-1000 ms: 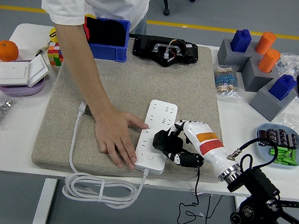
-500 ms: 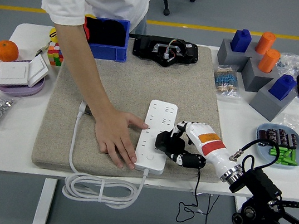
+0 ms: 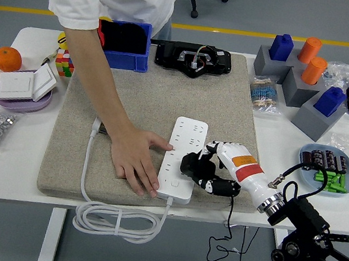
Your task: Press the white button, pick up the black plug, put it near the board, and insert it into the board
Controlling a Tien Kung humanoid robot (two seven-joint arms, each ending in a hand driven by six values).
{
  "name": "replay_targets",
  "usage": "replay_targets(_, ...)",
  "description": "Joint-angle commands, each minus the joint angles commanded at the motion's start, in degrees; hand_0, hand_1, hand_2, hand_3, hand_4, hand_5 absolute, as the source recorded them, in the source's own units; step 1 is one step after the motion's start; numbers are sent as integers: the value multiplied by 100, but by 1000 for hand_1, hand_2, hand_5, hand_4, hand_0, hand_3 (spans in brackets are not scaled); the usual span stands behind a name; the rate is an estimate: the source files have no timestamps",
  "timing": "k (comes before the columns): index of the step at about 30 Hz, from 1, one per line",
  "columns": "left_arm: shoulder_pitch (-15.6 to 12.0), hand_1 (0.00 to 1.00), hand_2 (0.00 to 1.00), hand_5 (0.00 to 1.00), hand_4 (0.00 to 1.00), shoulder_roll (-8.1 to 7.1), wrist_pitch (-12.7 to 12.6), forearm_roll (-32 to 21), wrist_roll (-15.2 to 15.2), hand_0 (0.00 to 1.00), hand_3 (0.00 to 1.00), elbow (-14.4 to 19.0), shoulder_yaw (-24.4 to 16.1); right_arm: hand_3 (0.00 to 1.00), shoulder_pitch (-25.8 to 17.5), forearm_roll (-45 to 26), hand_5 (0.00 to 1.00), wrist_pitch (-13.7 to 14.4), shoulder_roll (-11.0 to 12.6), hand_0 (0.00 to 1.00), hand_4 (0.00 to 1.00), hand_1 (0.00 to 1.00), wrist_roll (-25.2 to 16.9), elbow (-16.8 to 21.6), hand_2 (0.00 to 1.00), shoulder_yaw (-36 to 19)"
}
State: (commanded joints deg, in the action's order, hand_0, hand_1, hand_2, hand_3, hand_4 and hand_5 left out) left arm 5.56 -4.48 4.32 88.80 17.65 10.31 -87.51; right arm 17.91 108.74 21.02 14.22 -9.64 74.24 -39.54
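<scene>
Head view: we are watching the right hand [image 3: 211,169] gripping the black plug [image 3: 193,165] at the board's [image 3: 181,158] right edge.

The fingers are curling tight around the plug (its prongs are hidden from us), holding it just beside the white board, which is lying on the grey mat [image 3: 164,109] on the desk [image 3: 18,166]. A person's hand [image 3: 135,162] is pressing flat on the board's left side, fingertips at its edge by the near end. The board's white cable [image 3: 115,219] is looping off the desk's front edge.

board [image 3: 181,160] on mat [image 3: 159,102], plug [image 3: 191,165] right
</scene>
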Motion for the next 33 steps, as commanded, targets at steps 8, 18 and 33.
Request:
replay_targets(8,-5,695,669,299,717,1,0,0,1,708,716,0,1,405,-11,-10,2,-11,-1,271,683,176,-13,-62,223,9)
replay_targets(18,-2,695,669,300,716,4,1,17,2,707,716,0,-14,409,-6,-15,2,-9,-15,276,686,182,-23,-78,225,-1)
replay_targets(33,-5,695,669,299,716,8,2,11,-1,706,716,0,-11,453,-10,-164,2,-82,-21,327,911,350,27,-111,411,-11)
